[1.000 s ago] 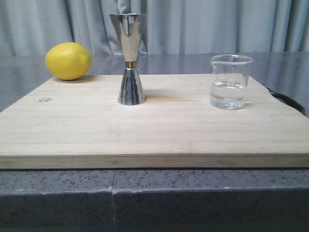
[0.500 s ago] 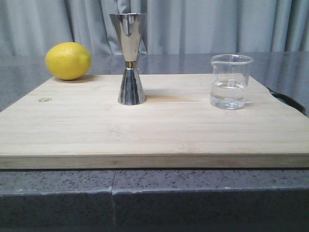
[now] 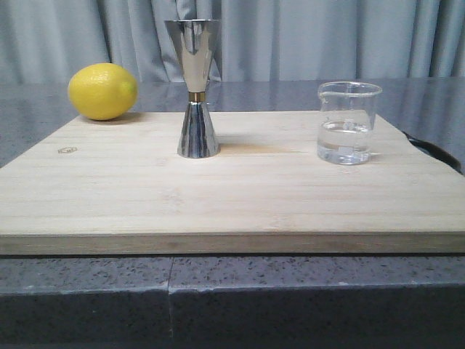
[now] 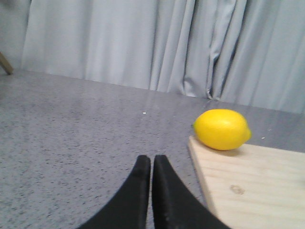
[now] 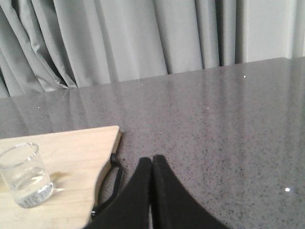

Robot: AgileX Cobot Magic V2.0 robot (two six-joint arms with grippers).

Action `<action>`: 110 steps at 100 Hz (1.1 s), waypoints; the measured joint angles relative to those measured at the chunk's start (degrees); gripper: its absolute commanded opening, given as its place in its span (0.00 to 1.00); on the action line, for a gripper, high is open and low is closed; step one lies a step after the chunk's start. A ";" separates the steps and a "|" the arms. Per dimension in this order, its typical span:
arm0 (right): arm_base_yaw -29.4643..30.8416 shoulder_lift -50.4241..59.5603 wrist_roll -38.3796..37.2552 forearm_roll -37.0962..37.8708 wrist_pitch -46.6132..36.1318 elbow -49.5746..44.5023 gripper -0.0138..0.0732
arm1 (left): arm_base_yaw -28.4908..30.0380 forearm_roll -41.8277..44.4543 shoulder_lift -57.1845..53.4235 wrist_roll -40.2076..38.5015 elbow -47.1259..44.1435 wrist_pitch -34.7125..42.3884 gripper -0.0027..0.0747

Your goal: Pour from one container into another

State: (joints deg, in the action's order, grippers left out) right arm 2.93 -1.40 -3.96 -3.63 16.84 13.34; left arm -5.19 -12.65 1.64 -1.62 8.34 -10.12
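While grey curtains point(image 3: 305, 36) hang across the back, a speckled grey countertop point(image 3: 290, 298) carries a pale wooden board point(image 3: 232, 196) that fills most of the front view. On the board, left of centre, stands the steel jigger point(image 3: 195, 91), upright on its smaller cone (a gold band marks its waist). At the far left corner, partly on the board's edge, sits the lemon point(image 3: 103, 91), well apart from the jigger. Toward the right side stands the glass beaker point(image 3: 347, 122), upright and roughly half full of clear liquid, its lip pointing left. The left gripper point(image 4: 151, 164) hovers over bare countertop beside the board's left edge, fingers pressed together on nothing. The right gripper point(image 5: 152, 164) is likewise closed and empty, off the board's right edge near the beaker.
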 measured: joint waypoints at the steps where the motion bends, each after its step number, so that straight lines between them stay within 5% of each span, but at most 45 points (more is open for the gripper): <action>1: 0.00 -0.51 0.00 0.00 0.39 0.39 0.07 | -0.18 -0.46 0.50 0.00 0.39 -0.48 0.01; 33: 0.00 -16.31 2.71 -0.23 8.29 13.79 0.09 | -7.75 -7.44 16.95 0.29 17.35 -6.54 0.01; 51: 0.00 -22.11 3.20 -0.86 6.52 15.95 0.31 | -15.45 -7.44 26.10 3.78 20.88 -4.56 0.03; 69: 0.00 -25.36 3.42 -1.69 3.62 16.08 0.62 | -24.21 -3.63 33.52 4.31 20.98 1.19 0.35; 84: 0.00 -28.26 3.42 -3.46 3.48 16.08 0.65 | -31.18 2.76 40.01 4.38 20.98 6.99 0.76; 91: 0.00 -29.85 3.42 -3.76 3.48 16.08 0.65 | -33.64 4.43 43.51 4.38 20.98 11.39 0.83; 110: -4.49 -33.20 4.81 -3.88 -0.33 15.05 0.65 | -36.88 5.40 55.27 4.38 20.98 23.10 0.82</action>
State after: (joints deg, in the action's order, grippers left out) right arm -1.56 -34.60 0.85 -7.51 16.51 28.39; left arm -42.07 -7.25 56.91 2.77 29.32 12.99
